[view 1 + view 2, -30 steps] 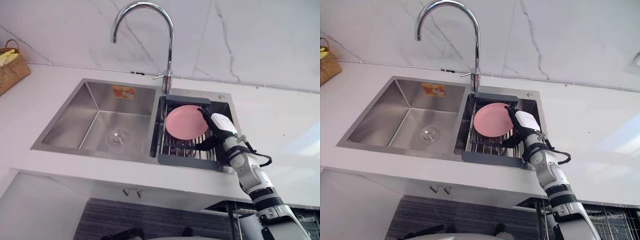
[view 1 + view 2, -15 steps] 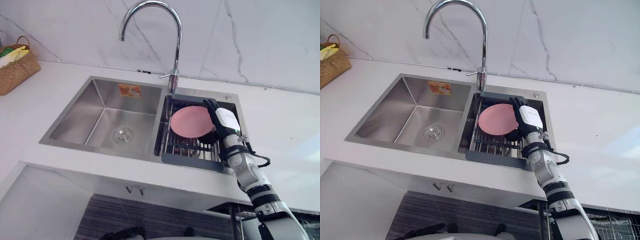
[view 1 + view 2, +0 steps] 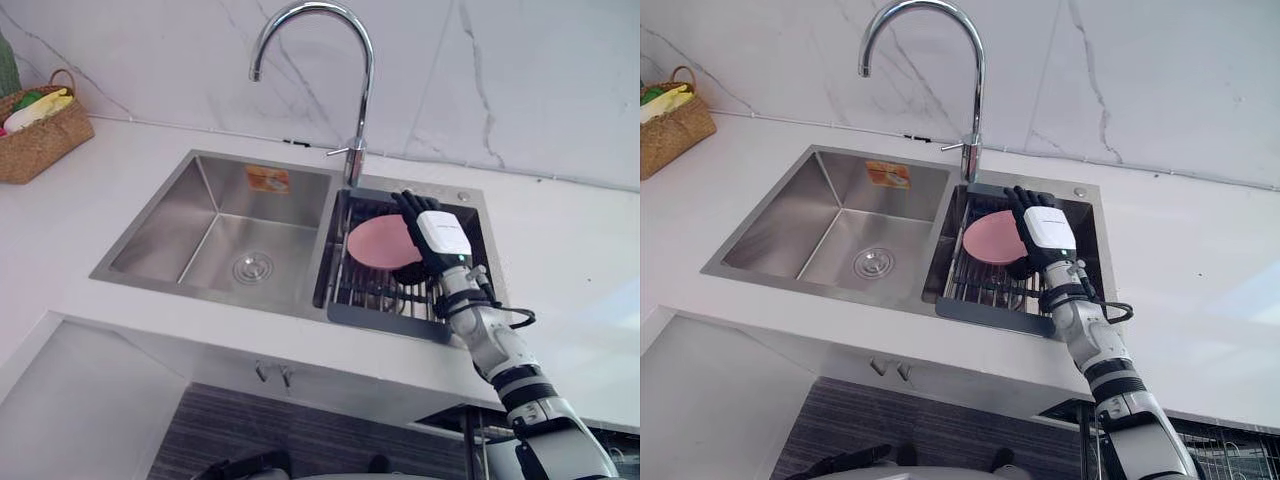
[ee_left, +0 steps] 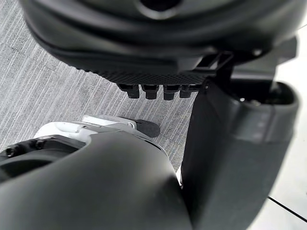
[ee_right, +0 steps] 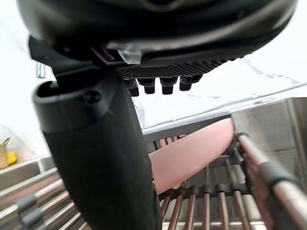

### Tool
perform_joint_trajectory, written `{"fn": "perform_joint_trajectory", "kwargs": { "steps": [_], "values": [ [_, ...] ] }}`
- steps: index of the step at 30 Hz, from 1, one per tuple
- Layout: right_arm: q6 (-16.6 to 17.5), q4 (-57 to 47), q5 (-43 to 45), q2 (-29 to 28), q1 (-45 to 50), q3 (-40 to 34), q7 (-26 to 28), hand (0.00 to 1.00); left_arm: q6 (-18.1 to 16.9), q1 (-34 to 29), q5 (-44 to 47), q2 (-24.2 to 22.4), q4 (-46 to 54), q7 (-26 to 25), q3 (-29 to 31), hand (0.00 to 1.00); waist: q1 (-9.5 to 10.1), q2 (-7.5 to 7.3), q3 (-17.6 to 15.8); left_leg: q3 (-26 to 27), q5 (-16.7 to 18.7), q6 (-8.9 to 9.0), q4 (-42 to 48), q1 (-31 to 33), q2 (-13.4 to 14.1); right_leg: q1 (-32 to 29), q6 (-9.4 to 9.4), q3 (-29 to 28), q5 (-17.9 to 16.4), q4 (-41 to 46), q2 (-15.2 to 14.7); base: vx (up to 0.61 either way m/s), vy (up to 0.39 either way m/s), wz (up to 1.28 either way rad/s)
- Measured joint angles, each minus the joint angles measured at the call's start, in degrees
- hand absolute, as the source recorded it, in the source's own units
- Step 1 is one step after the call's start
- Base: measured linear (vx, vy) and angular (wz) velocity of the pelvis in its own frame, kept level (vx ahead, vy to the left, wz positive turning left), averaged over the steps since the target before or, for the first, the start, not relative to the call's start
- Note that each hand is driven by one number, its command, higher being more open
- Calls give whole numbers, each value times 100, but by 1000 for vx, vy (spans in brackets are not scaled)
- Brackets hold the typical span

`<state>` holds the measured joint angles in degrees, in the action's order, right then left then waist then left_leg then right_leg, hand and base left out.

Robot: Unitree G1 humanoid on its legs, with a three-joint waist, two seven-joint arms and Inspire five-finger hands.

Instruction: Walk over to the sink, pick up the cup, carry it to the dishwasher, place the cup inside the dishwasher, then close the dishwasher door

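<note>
The left robot hand [image 4: 144, 48] is hanging low over the grey floor with relaxed, loosely spread fingers, holding nothing, so it is far from the work. On the worktop [image 3: 560, 260], a woven basket [image 3: 40, 135] is standing at the far left edge. Next the left basin [image 3: 220, 230] of the sink is lying bare, and the faucet [image 3: 360, 100] is rising behind the divider. In the right basin a grey rack [image 3: 385, 312] is carrying a pink dish [image 3: 378, 240], which looks flat like a plate, not like a cup. The dish is leaning on its edge, its face towards the head camera.

The right robot hand [image 3: 437, 235] is hovering just right of the dish with straight fingers, overlapping its right rim. It is clearly the nearer hand.

The right wrist view is showing the dish edge-on, just past the thumb. I cannot tell whether the two are touching.
</note>
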<state>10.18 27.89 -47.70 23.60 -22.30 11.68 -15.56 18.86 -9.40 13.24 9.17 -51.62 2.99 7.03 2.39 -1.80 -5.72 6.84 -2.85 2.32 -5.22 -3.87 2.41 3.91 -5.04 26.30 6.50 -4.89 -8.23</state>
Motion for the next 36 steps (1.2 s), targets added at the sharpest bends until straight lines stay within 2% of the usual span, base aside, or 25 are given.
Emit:
{"fn": "perform_joint_trajectory", "kwargs": {
  "steps": [7, 10, 17, 26, 28, 31, 36],
  "values": [
    [-340, 359, -223, 13, -64, 139, -3, 0, -31, 5, 1, -1, 6, 92, -3, 100, 75, 7, -5, -22, -34, 3, 22, 42, -42, 1, -13, 71, 8, 1, -45, 7, 13, 6],
    [-326, 367, -534, 104, -276, 185, -223, 0, -34, 5, 1, -1, 7, 105, -6, 100, 83, 13, -8, -46, -45, 1, 22, 49, -65, 10, -24, 95, 16, 0, -70, -4, 20, 5],
    [-325, 580, -595, 144, -537, 223, -287, 0, -38, 20, 2, 1, 18, 122, -8, 100, 144, 9, -17, -116, -52, -9, 0, 64, -81, 38, -27, 178, 18, 1, -86, 2, 12, 6],
    [200, 581, -579, 162, -525, 222, -1193, 0, -62, 18, -29, 1, 16, 137, 22, 100, 138, 6, -21, -97, -51, -9, 23, 63, -82, 32, -28, 152, 18, 2, -89, 0, 1, -1],
    [307, 282, -442, 178, -434, 193, -1343, 0, -102, 17, -98, -2, 17, 150, 41, 100, 125, 6, -22, -45, -51, -8, 23, 60, -79, 10, -27, 94, 19, 2, -86, 3, 7, -11],
    [544, -660, 308, 185, -52, -183, -1427, 0, -119, 4, -97, -17, 13, 152, 90, 100, 101, 7, -23, 59, -49, -9, 24, 52, -74, -10, -31, 11, 23, 3, -84, 11, 7, -10],
    [689, -2015, 1098, 180, 335, -1240, -1747, 0, -124, -75, -138, -104, -2, 126, 278, 100, -54, 7, -22, 230, -20, -16, 25, -32, -68, -14, -30, -160, 41, 3, -74, 6, 10, -17]
  ]
}}
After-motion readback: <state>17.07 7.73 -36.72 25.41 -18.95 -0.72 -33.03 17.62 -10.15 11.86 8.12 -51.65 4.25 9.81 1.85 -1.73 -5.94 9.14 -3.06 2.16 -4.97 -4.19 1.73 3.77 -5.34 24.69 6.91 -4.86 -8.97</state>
